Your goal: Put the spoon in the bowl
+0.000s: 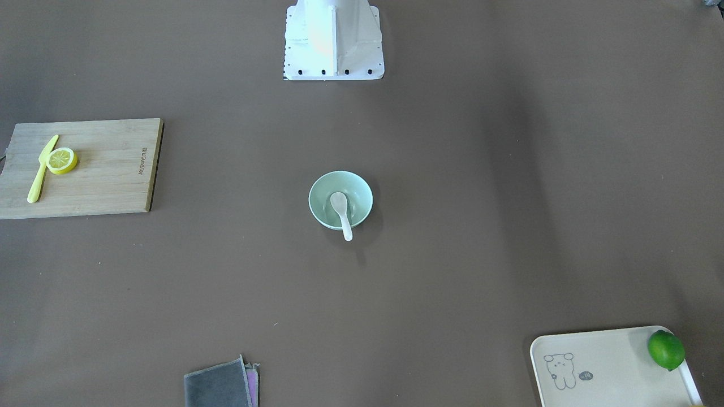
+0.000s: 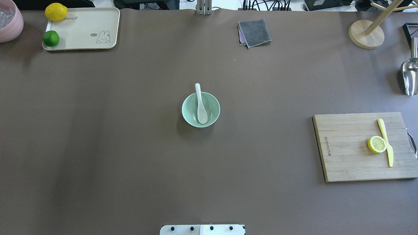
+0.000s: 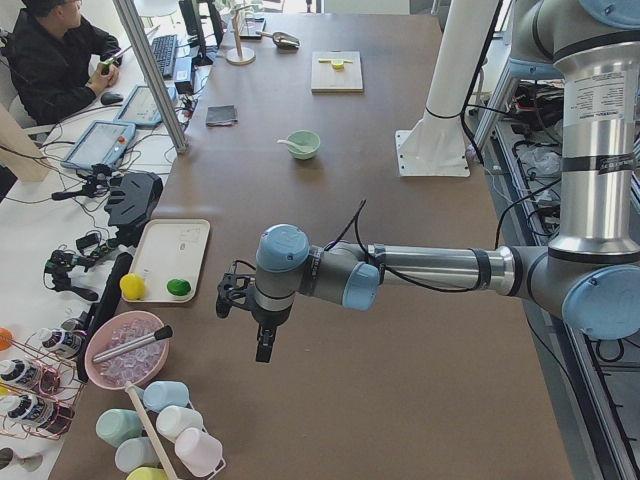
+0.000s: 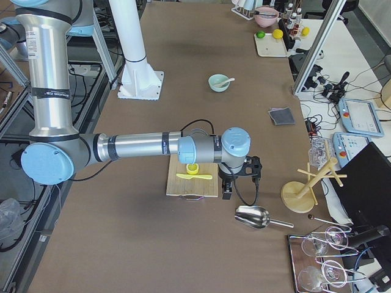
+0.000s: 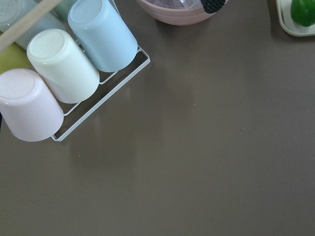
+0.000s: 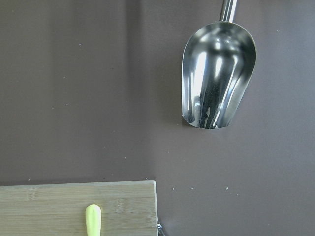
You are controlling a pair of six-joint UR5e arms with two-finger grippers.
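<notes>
Left end effector point(image 3: 265, 345) is hanging over the desk point(image 2: 98, 147) at its left end, and the right end effector point(image 4: 226, 192) is hanging at the right end. Cannot tell how wide either is standing.

Overhead view:
- At 4 o'clock a cutting board point(image 2: 346, 147) is carrying a yellow knife point(image 2: 386, 143) and a lemon slice point(image 2: 377, 144).
- Dead centre, the bowl point(image 2: 187, 119) is holding the spoon point(image 2: 200, 104). The spoon is lying inside, the long axis is running 6-to-12, and the handle is pointing to 12, jutting past the far rim.
- At 1 o'clock, by the far edge, a grey cloth point(image 2: 254, 32) is lying.
</notes>
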